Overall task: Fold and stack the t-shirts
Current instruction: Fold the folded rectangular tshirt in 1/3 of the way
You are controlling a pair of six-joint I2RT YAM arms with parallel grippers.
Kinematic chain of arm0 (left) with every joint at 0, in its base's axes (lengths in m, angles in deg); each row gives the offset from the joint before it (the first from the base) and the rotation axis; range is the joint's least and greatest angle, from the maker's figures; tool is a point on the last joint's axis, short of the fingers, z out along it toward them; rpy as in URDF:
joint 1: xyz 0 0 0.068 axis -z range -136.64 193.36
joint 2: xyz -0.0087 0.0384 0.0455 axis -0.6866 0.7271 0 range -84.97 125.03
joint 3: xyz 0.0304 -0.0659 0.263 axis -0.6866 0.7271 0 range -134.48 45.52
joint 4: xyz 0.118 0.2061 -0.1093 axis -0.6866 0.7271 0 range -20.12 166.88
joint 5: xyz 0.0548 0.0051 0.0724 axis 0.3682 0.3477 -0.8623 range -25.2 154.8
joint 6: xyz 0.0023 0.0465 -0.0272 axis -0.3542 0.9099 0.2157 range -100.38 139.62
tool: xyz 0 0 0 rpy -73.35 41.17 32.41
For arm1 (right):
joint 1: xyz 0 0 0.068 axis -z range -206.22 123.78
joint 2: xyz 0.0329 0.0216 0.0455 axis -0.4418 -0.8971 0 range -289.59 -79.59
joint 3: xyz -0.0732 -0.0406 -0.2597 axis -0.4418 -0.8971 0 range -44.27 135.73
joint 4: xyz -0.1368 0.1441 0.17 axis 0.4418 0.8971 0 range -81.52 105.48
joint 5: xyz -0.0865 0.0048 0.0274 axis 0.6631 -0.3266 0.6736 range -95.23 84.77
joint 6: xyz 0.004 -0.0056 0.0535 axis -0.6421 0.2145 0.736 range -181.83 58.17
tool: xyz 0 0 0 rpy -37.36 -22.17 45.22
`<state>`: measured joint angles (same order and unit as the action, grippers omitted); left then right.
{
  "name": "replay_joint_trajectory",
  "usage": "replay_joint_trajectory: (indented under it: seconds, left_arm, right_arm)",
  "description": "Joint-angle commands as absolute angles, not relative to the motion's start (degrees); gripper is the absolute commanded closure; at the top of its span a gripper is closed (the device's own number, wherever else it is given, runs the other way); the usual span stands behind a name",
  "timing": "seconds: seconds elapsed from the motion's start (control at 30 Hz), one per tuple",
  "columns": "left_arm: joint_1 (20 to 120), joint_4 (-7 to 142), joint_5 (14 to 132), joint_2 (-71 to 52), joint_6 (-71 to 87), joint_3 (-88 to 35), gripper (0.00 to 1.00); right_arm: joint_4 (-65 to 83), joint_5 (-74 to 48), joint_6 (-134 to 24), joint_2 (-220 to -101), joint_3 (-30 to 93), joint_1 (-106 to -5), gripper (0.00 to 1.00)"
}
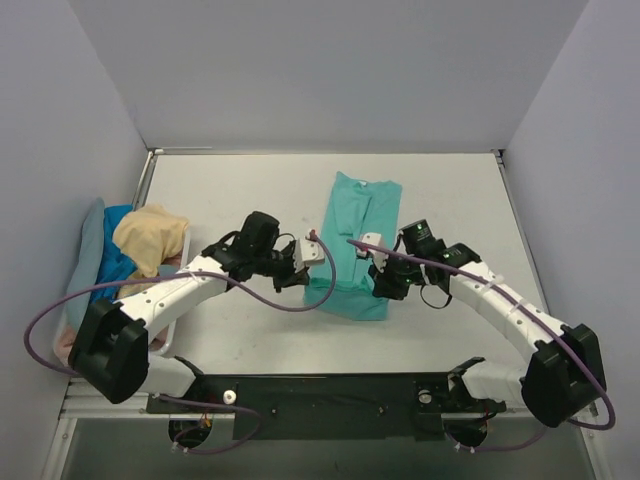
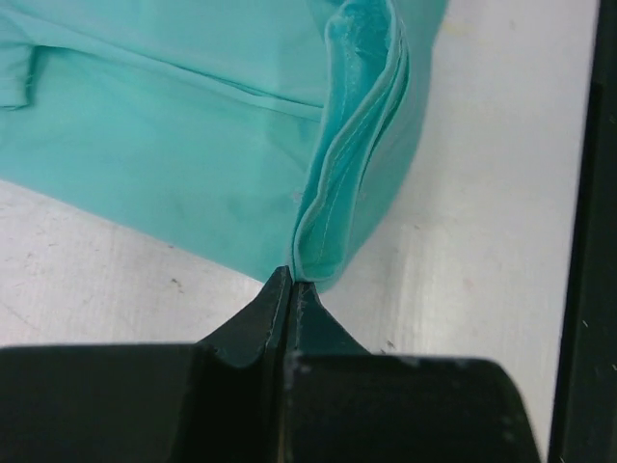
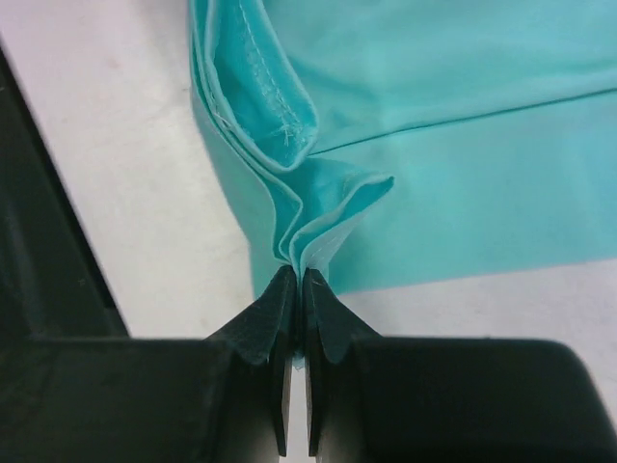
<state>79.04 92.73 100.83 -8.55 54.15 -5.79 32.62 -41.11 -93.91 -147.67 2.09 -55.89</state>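
Observation:
The teal-green t-shirt (image 1: 362, 215) lies lengthwise on the middle of the table, folded into a narrow strip. My left gripper (image 1: 299, 272) is shut on the shirt's near left corner; in the left wrist view the gripper (image 2: 292, 275) pinches a bunched hem of the teal cloth (image 2: 174, 145). My right gripper (image 1: 386, 284) is shut on the near right corner; in the right wrist view the gripper (image 3: 296, 275) clamps several layers of the teal cloth (image 3: 463, 145). Both corners are raised off the table.
At the left wall a white basket (image 1: 168, 338) holds other t-shirts in a heap: pale tan-yellow (image 1: 150, 235) on top, bright blue (image 1: 118, 258), grey-blue (image 1: 90, 240). Grey walls close in the table (image 1: 250, 190) on three sides.

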Motion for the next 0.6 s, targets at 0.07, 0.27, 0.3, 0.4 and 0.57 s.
replay_joint_trajectory:
  seconds: [0.07,0.27,0.3,0.4,0.57]
  left_arm:
    - [77.29,77.80,93.20,0.70,45.73,-14.32,1.00]
    - [76.06,76.90,90.38,9.50,47.13,-21.53,1.00]
    - [76.05,77.17,90.37,11.17,47.31,-23.02,1.00]
    - [76.05,77.87,89.15,13.99,47.40,-25.22,1.00]
    - [75.26,78.05,88.18,18.03,47.22,-28.04,1.00]
  right_arm:
    - [30.71,-40.13,-96.81,-155.86,10.82,-50.75,1.00]
    - [33.87,-44.51,-106.38,-162.72,17.76,-45.92,1.00]
    - [34.22,-45.13,-107.87,-163.69,18.82,-45.39,1.00]
    - [36.33,-46.54,-111.83,-168.08,22.60,-43.98,1.00]
    - [39.32,-46.81,-114.21,-175.81,28.40,-42.84,1.00]
